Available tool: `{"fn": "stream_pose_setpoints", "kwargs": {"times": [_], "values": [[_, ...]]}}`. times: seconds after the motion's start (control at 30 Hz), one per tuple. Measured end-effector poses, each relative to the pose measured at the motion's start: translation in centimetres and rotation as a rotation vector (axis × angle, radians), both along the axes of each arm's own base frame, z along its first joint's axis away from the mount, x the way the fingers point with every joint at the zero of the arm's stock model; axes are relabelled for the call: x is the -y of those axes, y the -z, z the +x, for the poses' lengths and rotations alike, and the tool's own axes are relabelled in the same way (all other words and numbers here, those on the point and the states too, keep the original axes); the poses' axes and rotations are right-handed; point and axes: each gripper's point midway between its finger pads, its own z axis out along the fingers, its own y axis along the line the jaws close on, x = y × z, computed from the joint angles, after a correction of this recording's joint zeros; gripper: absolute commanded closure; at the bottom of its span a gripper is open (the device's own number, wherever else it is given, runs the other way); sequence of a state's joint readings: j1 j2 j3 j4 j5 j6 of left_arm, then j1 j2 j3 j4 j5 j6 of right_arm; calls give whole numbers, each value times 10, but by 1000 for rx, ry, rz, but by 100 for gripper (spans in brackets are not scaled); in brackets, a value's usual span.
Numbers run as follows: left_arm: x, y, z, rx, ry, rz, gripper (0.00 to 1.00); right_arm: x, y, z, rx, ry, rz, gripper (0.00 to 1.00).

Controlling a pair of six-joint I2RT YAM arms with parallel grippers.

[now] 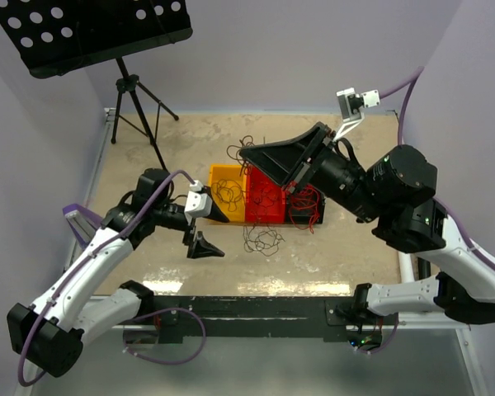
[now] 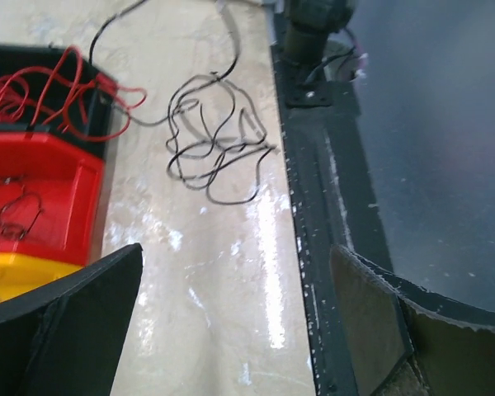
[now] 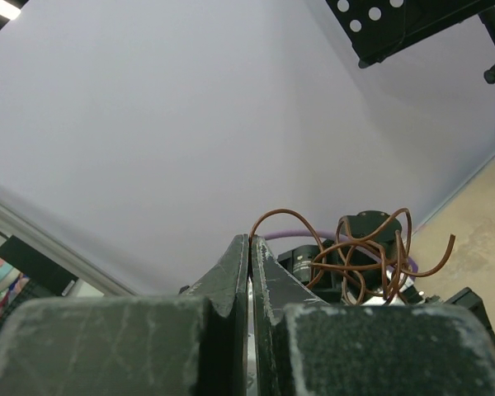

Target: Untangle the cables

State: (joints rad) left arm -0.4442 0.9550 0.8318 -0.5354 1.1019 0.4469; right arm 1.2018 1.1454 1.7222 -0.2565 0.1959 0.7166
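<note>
Pulling higher from here could tighten the knot instead of loosening it: the right gripper (image 3: 249,247) is clenched on a single strand of the brown cable (image 3: 356,247), and part of that wire hangs just beyond the fingertips as a bunched clump in the air. A thin strand pinched between flat pads may also slip out, dropping the clump back onto the bins. From above, dark loops trail near the raised right gripper (image 1: 247,153), so a snag on the red bin (image 1: 264,198) looks possible, which could drag it.

The left gripper (image 1: 217,235) hovers low beside the yellow bin (image 1: 225,177), spread wide and holding nothing. Its wrist view shows the lower part of the cable (image 2: 214,157) the right gripper holds, dangling in loose curls above the table (image 2: 223,272), near the front edge and apart from the bins.

The wires are thin, springy and glossy, holding their coils. Red cables (image 2: 33,91) spill over the rim of a black bin (image 2: 95,115). The bins are smooth moulded plastic; the table is pale, mottled and shiny. The fingers (image 2: 74,313) are broad, matte-black wedges.
</note>
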Motion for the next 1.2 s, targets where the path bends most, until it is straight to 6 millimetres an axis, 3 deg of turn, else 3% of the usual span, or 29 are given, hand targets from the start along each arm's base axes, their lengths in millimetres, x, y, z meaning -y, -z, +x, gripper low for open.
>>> {"fn": "stream_pose_setpoints", "kwargs": {"times": [0.2,0.43,0.47,0.57,0.63,0.7,0.97,1.2], "values": [[6,-15,-13,-43,93,-66,0,-11,5,4,-1,-3,-13,100],[10,2,-5,-97,65,-59,0,-35,16,12,-6,-9,-36,100],[11,4,-1,-93,54,-56,3,-38,17,12,-6,-12,-39,100],[14,7,11,-87,18,-47,43,-45,19,11,-3,-29,-43,100],[15,11,18,-79,0,-38,88,-47,20,12,-2,-32,-44,100],[15,16,23,-71,-18,-22,100,-47,19,12,-1,-32,-41,100],[4,35,38,41,-80,70,100,-25,-9,10,33,8,-4,100],[-20,52,56,209,-165,221,100,34,-54,4,76,100,72,100]]}}
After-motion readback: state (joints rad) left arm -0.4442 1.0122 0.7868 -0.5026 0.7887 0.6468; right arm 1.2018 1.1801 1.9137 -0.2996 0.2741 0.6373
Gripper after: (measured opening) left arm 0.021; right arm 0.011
